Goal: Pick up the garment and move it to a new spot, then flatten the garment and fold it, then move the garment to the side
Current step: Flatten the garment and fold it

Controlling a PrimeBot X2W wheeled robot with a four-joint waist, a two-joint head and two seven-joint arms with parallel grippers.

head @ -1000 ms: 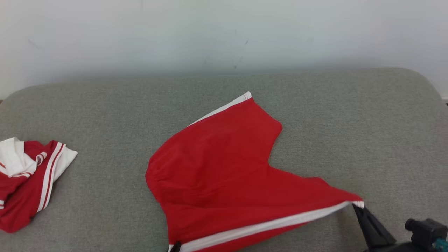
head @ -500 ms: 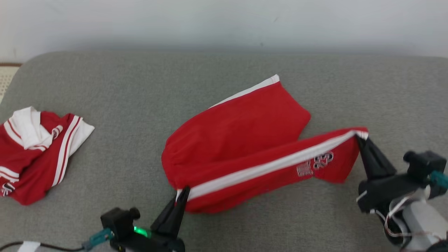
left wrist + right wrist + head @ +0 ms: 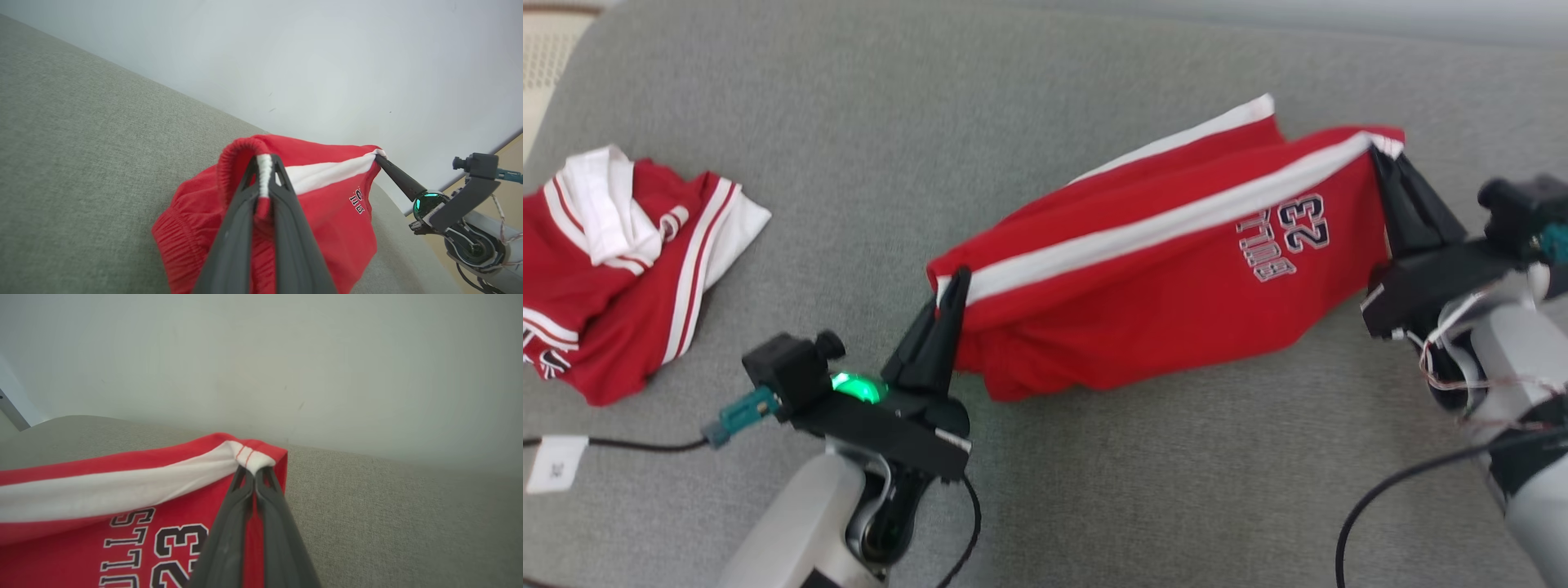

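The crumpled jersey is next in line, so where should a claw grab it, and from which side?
Pinch the jersey by its white-striped flap, which juts out toward the shorts. Come from that side, low over the bare cushion; the rest is bunched folds, likely to give several layers.

Soft, even light is falling on me from above. The red shorts (image 3: 1160, 310) are casting only a faint shadow on the grey cushion (image 3: 1094, 490). My head view is smearing slightly. The green lamp (image 3: 854, 386) on my left gripper (image 3: 952, 286) is blooming brightly. In my wrist views my fingers (image 3: 233, 245) are blurring near the lens, and the pale wall (image 3: 327, 355) is dimming towards the corners
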